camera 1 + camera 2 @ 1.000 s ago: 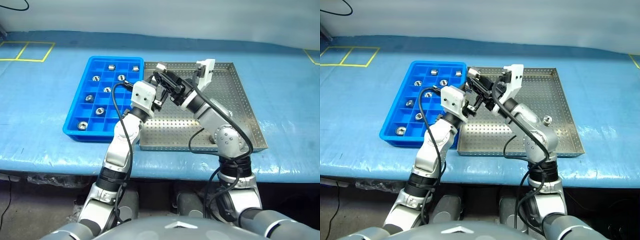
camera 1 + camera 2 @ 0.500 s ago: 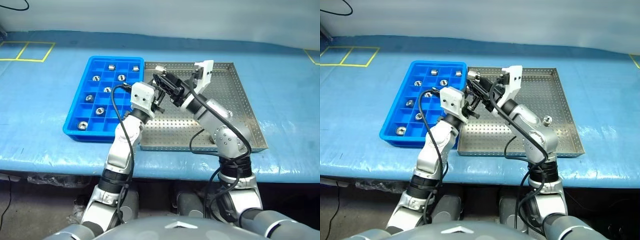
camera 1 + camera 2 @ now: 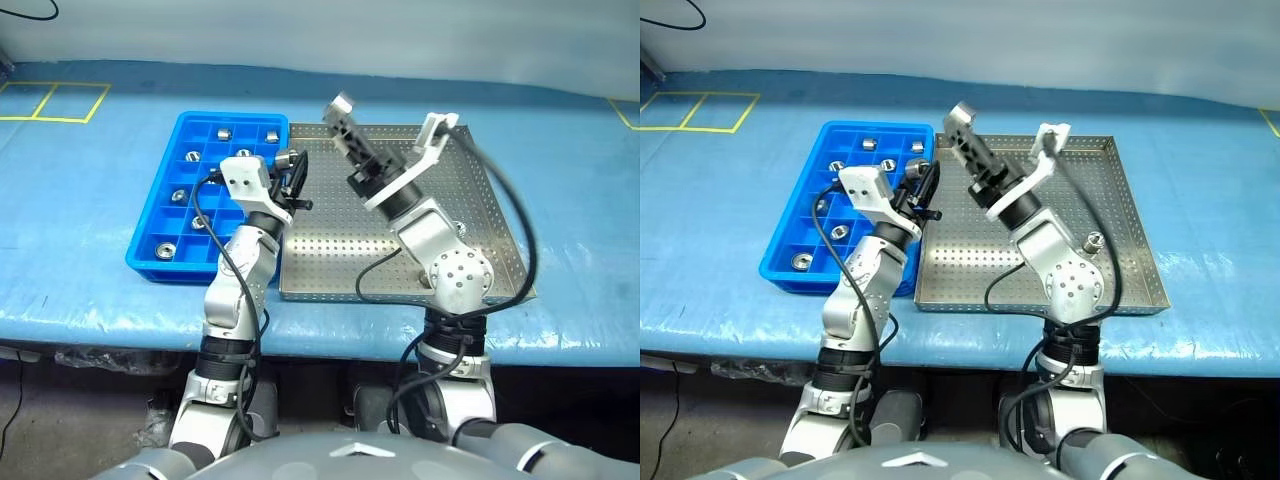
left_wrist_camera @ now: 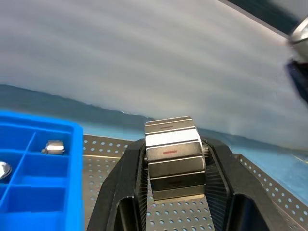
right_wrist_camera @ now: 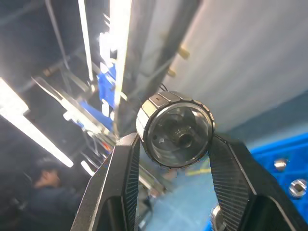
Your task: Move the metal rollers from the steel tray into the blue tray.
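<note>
Now we have pulled apart, our left gripper (image 3: 291, 172) clamping one roller (image 4: 172, 155) beside the blue tray (image 3: 160, 262) at frame centre-left, right gripper (image 3: 340, 112) raised, clamping another roller (image 5: 176, 129).

A: How many trays?
B: 2: 1 blue tray (image 3: 160, 268), 1 steel tray (image 3: 330, 250).
A: And metal rollers (image 3: 798, 261)?
B: At least 7 in the blue tray, 1 on the steel tray, 1 in the left gripper (image 4: 173, 151), 1 in the right gripper (image 5: 175, 139).
</note>
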Available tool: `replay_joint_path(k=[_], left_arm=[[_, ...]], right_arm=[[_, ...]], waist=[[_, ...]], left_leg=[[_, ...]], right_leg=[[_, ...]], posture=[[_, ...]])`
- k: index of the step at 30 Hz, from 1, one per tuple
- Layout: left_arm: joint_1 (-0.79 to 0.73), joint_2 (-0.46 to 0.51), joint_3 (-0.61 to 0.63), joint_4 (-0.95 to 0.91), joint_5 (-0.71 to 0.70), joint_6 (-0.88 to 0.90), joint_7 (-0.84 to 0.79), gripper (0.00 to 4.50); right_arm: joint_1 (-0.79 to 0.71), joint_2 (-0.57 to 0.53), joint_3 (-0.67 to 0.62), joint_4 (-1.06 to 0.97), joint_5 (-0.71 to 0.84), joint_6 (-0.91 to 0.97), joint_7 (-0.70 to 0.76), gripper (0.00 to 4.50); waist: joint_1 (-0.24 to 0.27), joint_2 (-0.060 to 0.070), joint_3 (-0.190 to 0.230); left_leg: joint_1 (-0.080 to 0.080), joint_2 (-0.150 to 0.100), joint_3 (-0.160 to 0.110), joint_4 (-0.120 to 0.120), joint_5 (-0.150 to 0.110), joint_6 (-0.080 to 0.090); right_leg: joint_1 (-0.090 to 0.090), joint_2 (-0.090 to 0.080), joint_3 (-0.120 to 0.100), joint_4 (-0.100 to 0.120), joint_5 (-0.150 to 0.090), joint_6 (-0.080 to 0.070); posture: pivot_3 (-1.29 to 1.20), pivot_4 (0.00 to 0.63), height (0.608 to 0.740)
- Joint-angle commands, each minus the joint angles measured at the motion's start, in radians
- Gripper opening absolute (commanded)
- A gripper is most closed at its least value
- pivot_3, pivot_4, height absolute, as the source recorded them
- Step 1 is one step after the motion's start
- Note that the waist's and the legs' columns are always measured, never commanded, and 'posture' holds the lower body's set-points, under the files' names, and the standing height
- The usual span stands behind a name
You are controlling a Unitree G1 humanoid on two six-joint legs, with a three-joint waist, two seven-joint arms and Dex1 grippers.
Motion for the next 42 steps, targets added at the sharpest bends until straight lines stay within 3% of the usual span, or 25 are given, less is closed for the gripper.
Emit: replay_joint_path(k=[1,5,8,16,26,32,42], left_arm=[[0.005,-0.057,-0.002,-0.015,-0.009,-0.009,0.024,1.31],[-0.037,0.024,0.0,0.058,0.125,-0.039,0.081,1.31],[-0.078,0.072,-0.001,0.14,0.207,-0.076,0.091,1.31],[-0.194,0.102,0.017,0.344,0.258,-0.154,0.049,1.31],[-0.316,0.102,0.057,0.556,0.338,-0.112,0.195,1.31],[-0.365,0.107,0.068,0.637,0.371,-0.08,0.271,1.31],[-0.366,0.103,0.067,0.644,0.344,-0.058,0.191,1.31]], right_arm=[[-0.033,0.003,-0.032,-0.027,0.108,-0.021,-0.012,1.8],[-0.001,-0.109,0.11,-0.074,-0.108,-0.024,0.005,1.8],[0.032,-0.125,0.165,-0.098,-0.137,-0.025,0.026,1.8],[0.062,-0.13,0.189,-0.118,-0.176,-0.053,0.025,1.8],[0.079,-0.134,0.197,-0.131,-0.19,-0.052,0.028,1.8],[0.084,-0.134,0.195,-0.136,-0.186,-0.049,0.03,1.8],[0.094,-0.132,0.2,-0.141,-0.193,-0.052,0.03,1.8]], waist=[[0.0,0.0,0.0],[0.0,0.0,0.0],[-0.002,0.0,0.0],[0.002,0.0,0.0],[-0.003,0.0,0.0],[-0.003,0.0,0.0],[-0.006,0.0,0.0]], left_leg=[[0.0,0.0,0.0,0.0,0.0,0.0],[0.0,0.0,0.0,-0.001,0.0,0.0],[0.0,0.0,0.0,-0.003,0.0,0.0],[-0.002,-0.001,0.0,-0.005,0.0,0.0],[-0.002,-0.001,0.0,-0.005,0.0,0.0],[-0.002,-0.001,0.0,-0.005,0.0,0.0],[-0.002,-0.001,0.0,-0.005,0.0,0.0]], right_leg=[[0.0,0.0,0.0,0.0,0.0,0.0],[0.001,0.0,0.0,-0.003,0.0,0.0],[0.001,0.001,0.001,-0.005,0.001,0.002],[0.001,-0.001,0.0,-0.011,0.005,0.007],[0.001,0.0,0.001,-0.011,0.005,0.008],[0.001,-0.001,0.001,-0.011,0.005,0.008],[0.001,-0.001,0.001,-0.011,0.005,0.008]], posture=[[0.21,0.15,0.74],[0.2,0.15,0.74],[0.19,0.15,0.74],[0.16,0.15,0.74],[0.15,0.15,0.74],[0.14,0.15,0.74],[0.14,0.15,0.74]])
